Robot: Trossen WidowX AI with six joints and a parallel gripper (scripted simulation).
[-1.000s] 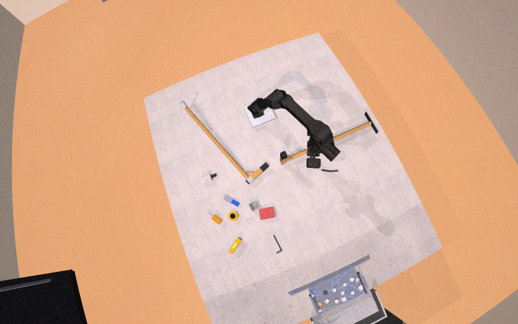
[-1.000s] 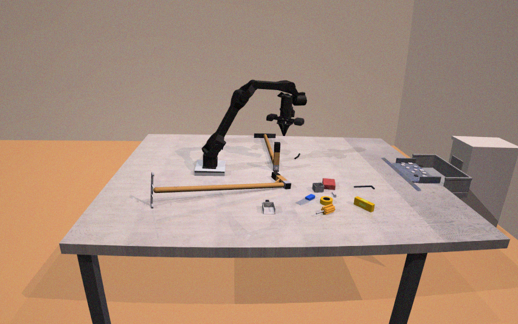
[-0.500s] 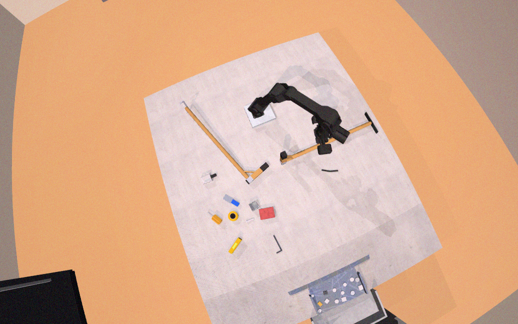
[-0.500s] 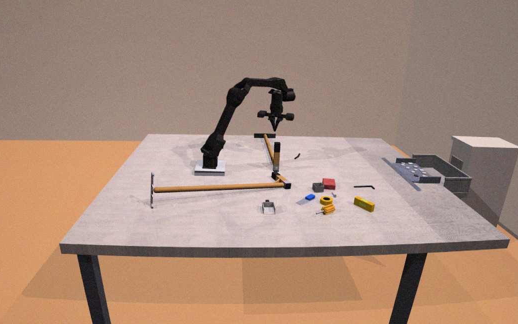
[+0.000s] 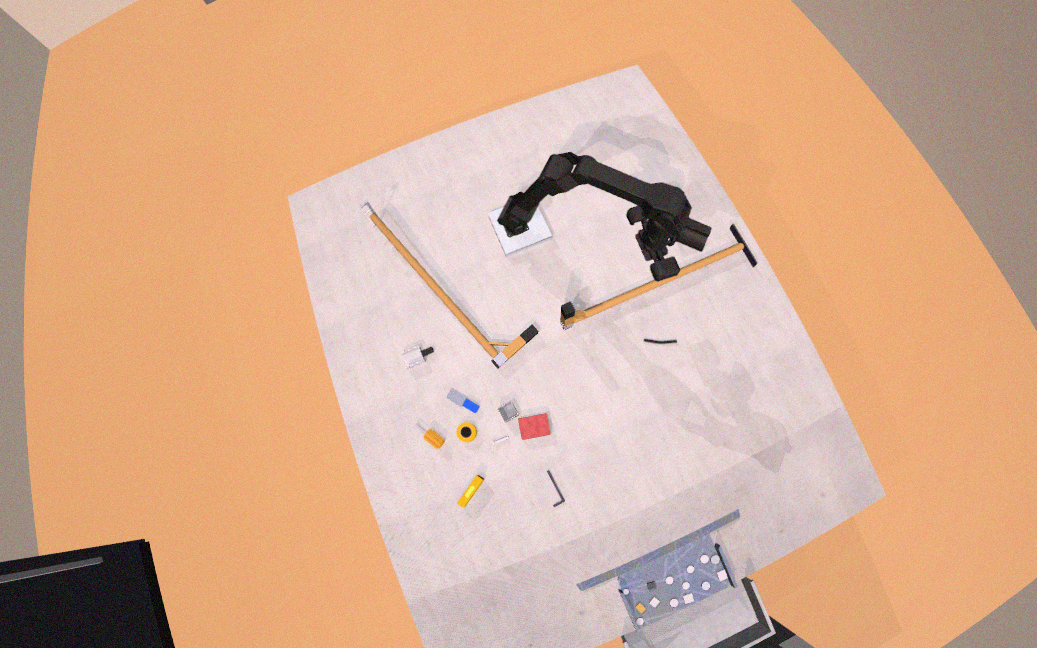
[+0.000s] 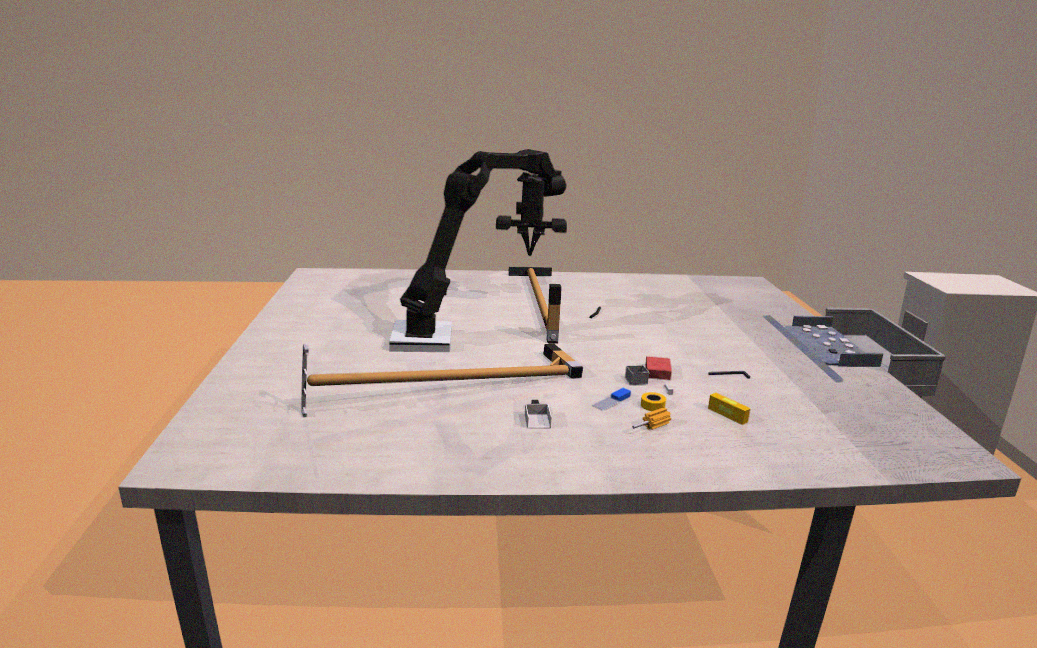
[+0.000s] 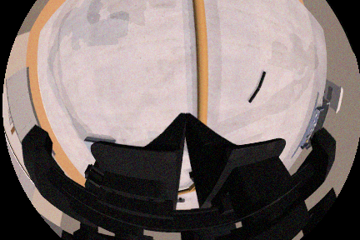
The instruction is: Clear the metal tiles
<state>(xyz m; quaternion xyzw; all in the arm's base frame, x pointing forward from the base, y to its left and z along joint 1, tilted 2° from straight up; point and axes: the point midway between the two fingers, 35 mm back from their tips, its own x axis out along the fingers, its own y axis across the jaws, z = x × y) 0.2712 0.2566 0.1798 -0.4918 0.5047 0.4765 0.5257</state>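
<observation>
My gripper is shut and empty, high above the wooden handle of the long scraper. The scraper lies on the table with a flat black blade at one end and a raised black-tipped grip at the other. The steel bench plate bears several small tiles, mostly white, one orange and one dark. The grey catch box adjoins its far end. The box's inside is partly hidden.
A second long-handled tool with a thin metal head lies on the table. A red block, yellow box and several small items lie together. A black strip lies beside the scraper.
</observation>
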